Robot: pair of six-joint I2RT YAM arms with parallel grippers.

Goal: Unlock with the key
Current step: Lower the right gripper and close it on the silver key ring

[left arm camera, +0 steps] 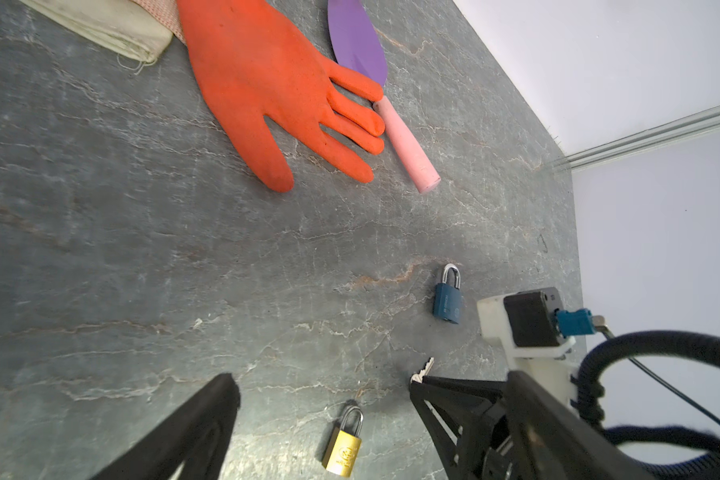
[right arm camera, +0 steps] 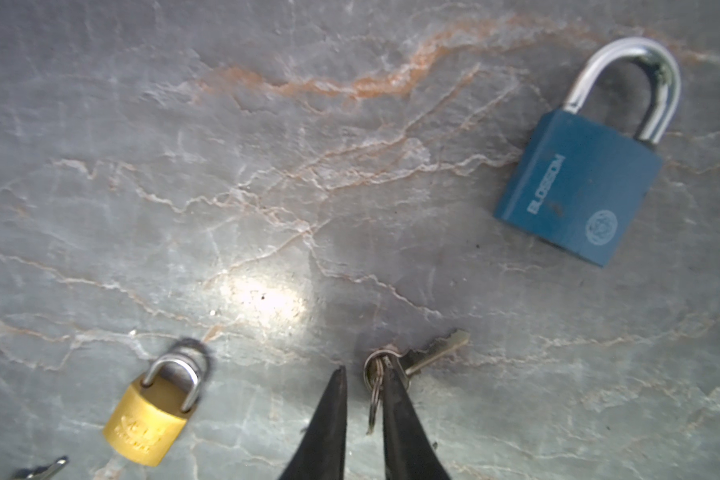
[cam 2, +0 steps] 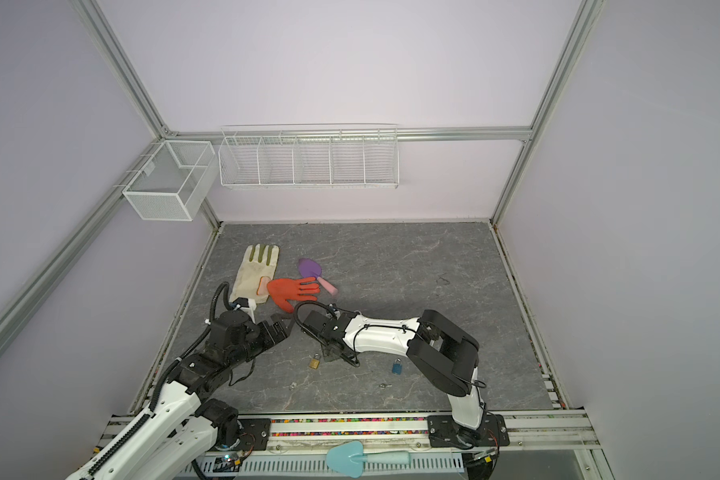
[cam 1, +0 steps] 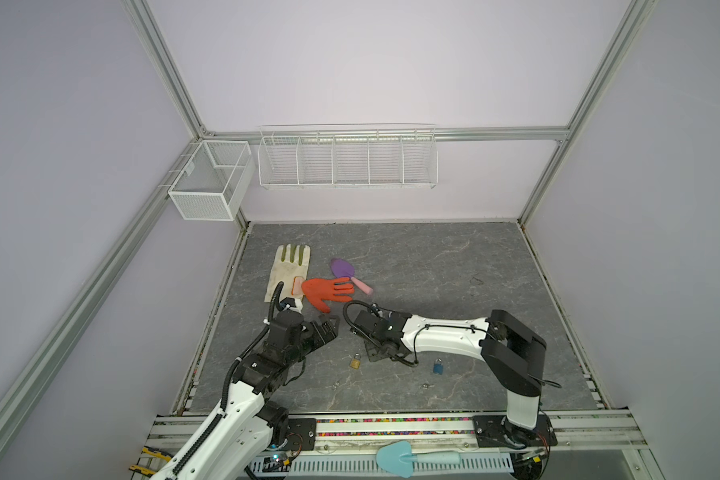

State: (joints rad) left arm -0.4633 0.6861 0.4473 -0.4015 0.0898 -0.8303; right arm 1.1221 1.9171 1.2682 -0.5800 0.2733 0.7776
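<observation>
Down low near the middle of the front edge of the grey stone-look bench (cam 1: 454, 266) with the right gripper (right arm camera: 364, 374). Jaws almost together around the small silver key (right arm camera: 435, 353) and its thin wire ring (right arm camera: 374, 388). Only a thin gap there, with the ring sitting in it. Cannot tell if anything is pinched tight. Looks like the flat head of the key hides behind one black finger (right arm camera: 398, 415), not between the two.

Might grab just the ring. Then lets the key hang and swing, so no way to aim it at a keyhole. Might also push the key flat along the bench and miss it, being so thin and so low. Might scrape the bench with the finger tips too.

Just beside the key, toward the left front corner, the little brass padlock (right arm camera: 146, 424). Farther off, toward the right edge, the blue padlock (right arm camera: 578, 191). Both lying flat, loose and shut. Could try the wrong one, with no way to tell which fits. Could shove a lock away or spin it when poking the key in, with nothing holding it down.

Wide open and empty with the left gripper (cam 1: 329, 330), above the bench near the left edge. Needs to hold a lock still first, or trouble.
</observation>
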